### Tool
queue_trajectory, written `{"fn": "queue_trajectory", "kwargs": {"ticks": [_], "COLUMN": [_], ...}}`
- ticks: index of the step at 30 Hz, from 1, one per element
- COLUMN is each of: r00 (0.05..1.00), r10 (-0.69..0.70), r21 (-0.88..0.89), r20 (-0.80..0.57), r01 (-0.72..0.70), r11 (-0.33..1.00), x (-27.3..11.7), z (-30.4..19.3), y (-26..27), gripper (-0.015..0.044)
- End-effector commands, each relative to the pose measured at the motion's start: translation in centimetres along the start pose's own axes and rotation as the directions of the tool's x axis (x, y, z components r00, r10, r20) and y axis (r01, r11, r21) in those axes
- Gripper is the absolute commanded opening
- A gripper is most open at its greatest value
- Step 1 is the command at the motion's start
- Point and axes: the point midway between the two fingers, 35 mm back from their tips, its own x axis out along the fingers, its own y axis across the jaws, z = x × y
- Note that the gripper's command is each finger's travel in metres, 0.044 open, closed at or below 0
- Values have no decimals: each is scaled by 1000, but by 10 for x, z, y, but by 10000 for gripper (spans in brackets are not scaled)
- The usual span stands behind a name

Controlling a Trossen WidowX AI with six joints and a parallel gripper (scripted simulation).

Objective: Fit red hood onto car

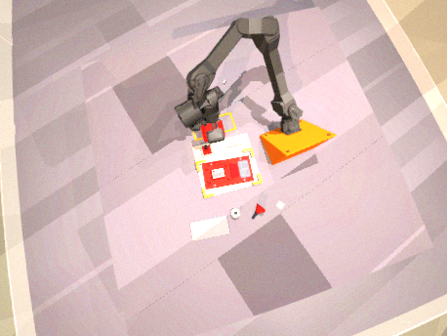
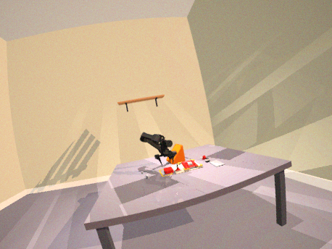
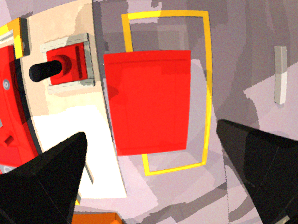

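The hood [image 3: 150, 85] [image 2: 168, 170] is a plain red shell, flat roof up, lying partly inside a yellow outline beside the white board. In the top view the arm partly covers it. My gripper [image 3: 154, 132] is open and empty above the hood, one fingertip on each side, the left one over the white board. The red chassis [image 1: 234, 172] [image 3: 17, 132] sits between yellow jig corners. A pale block [image 1: 218, 173], seemingly the engine, is on its deck, with small pale dots near the deck's corners. The hood's corner holes cannot be made out.
A small red part with a black peg [image 3: 46, 70] sits in a holder on the white board [image 1: 229, 144]. An orange wedge [image 1: 300, 139] stands beside the jig. A white block [image 1: 210, 229], a round white part [image 1: 235, 213] and a red cone-like part [image 1: 260, 209] lie beyond the chassis.
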Motion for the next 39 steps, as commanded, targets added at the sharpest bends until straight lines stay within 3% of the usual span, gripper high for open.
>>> {"fn": "queue_trajectory", "kwargs": {"ticks": [1,39], "r00": [1000,1000], "r10": [-3,-6], "r21": [-3,-2], "r20": [2,3], "r01": [3,6], "r11": [1000,1000], "x": [3,33], "z": [0,1], "y": [0,-2], "gripper": [440,440]}}
